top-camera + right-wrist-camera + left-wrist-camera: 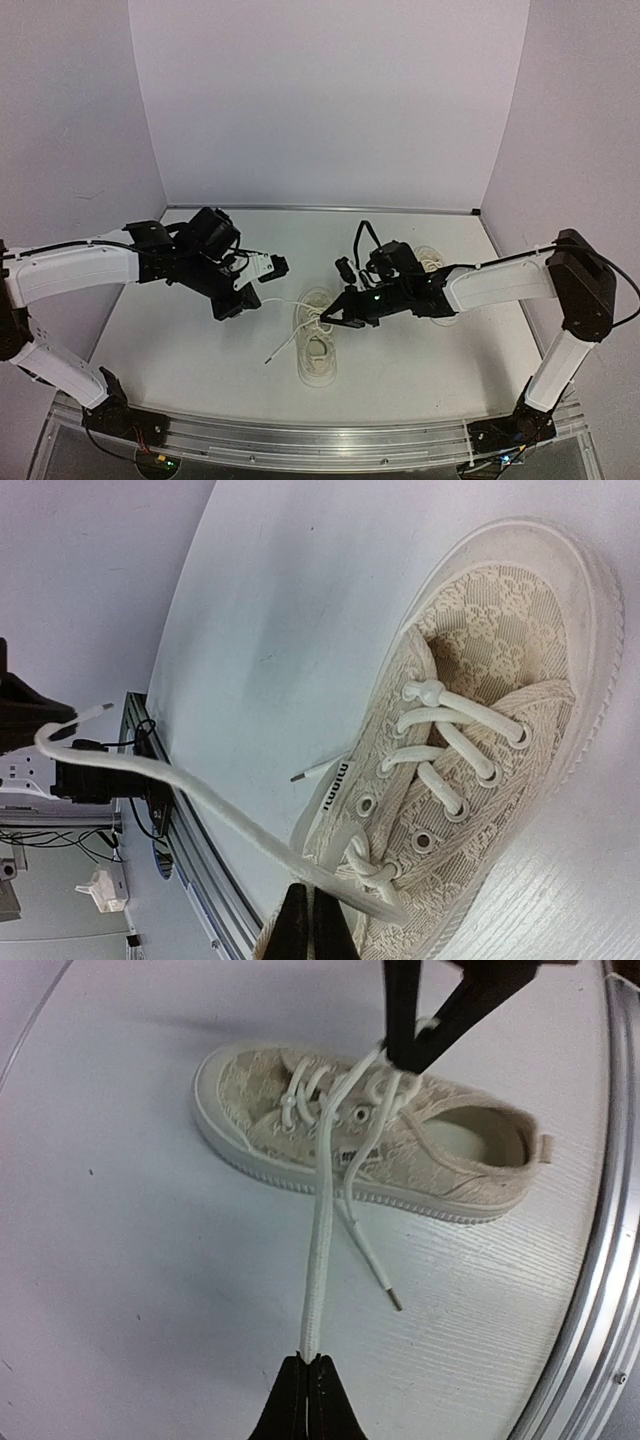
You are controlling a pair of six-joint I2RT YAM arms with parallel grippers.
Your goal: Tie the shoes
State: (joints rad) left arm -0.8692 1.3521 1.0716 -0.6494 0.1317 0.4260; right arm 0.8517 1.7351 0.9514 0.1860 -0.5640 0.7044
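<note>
One cream shoe (315, 345) lies near the table's front, toe toward the back; it also shows in the left wrist view (370, 1130) and the right wrist view (480, 730). My left gripper (252, 298) (310, 1362) is shut on one white lace (318, 1250), stretched taut to the left away from the shoe. My right gripper (330, 318) (312, 900) is shut on the other lace (230, 815) at the top eyelets. The other lace end (388, 1295) lies loose on the table. The second shoe (432, 262) is partly hidden behind the right arm.
The white table (200, 340) is walled at the back and both sides. A metal rail (320, 435) runs along its front edge, close to the shoe's heel (535, 1150).
</note>
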